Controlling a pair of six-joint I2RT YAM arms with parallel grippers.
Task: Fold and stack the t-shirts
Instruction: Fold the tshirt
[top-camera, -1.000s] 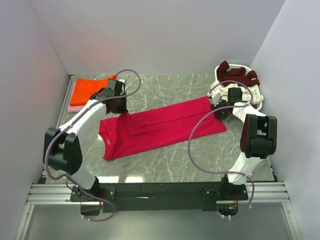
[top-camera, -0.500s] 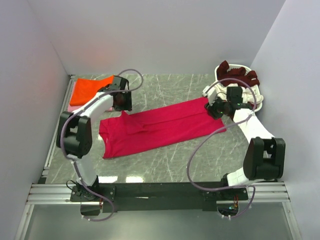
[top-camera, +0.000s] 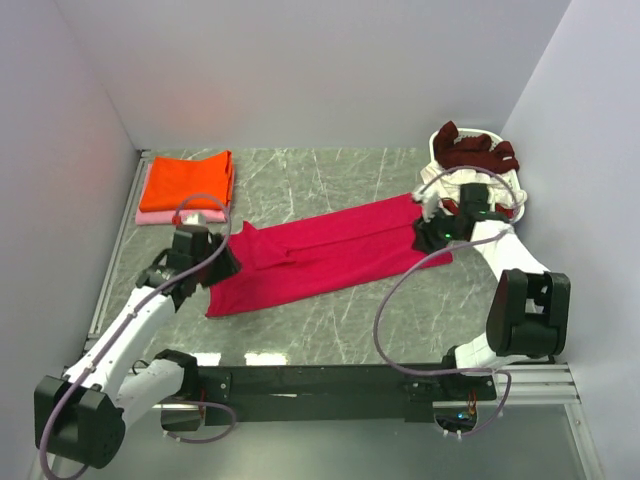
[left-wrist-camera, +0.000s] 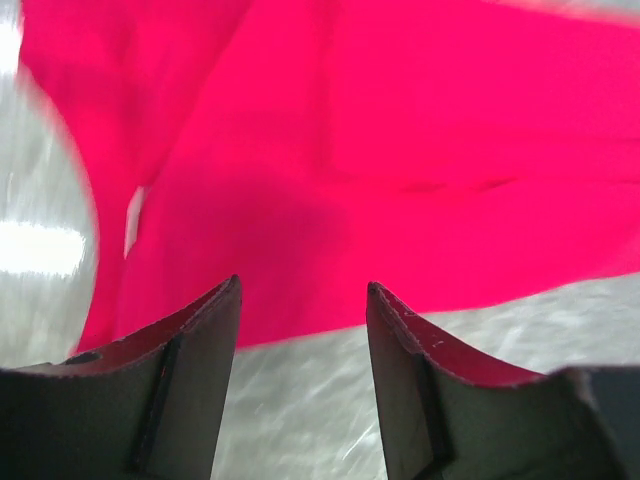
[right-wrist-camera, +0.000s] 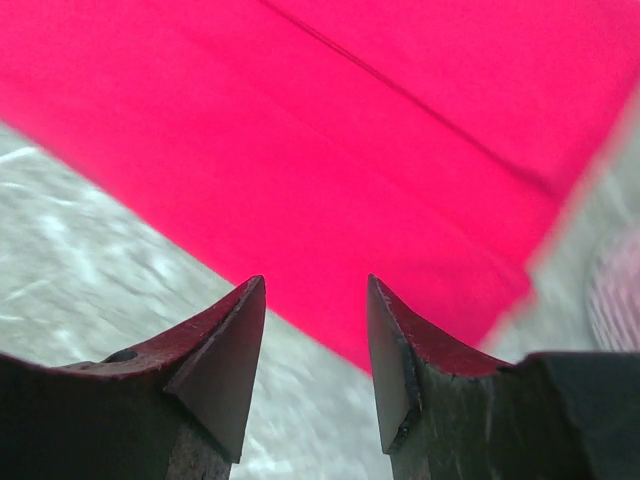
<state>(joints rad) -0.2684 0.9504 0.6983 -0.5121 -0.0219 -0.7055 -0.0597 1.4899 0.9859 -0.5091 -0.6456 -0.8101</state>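
Crimson-pink t-shirt (top-camera: 325, 255) laid out long across the counter (top-camera: 330, 320), mid-frame
Left fingers (top-camera: 225, 264) hover parted and empty over its left end; right fingers (top-camera: 430, 237) likewise parted, grasping nothing, above its right end; orange t-shirt (top-camera: 188, 180) lies folded on a pale pink t-shirt (top-camera: 148, 216), upper left; dark maroon t-shirt (top-camera: 475, 150) sits in the basket (top-camera: 516, 200), upper right

bright even light, motion-blurred wrist views
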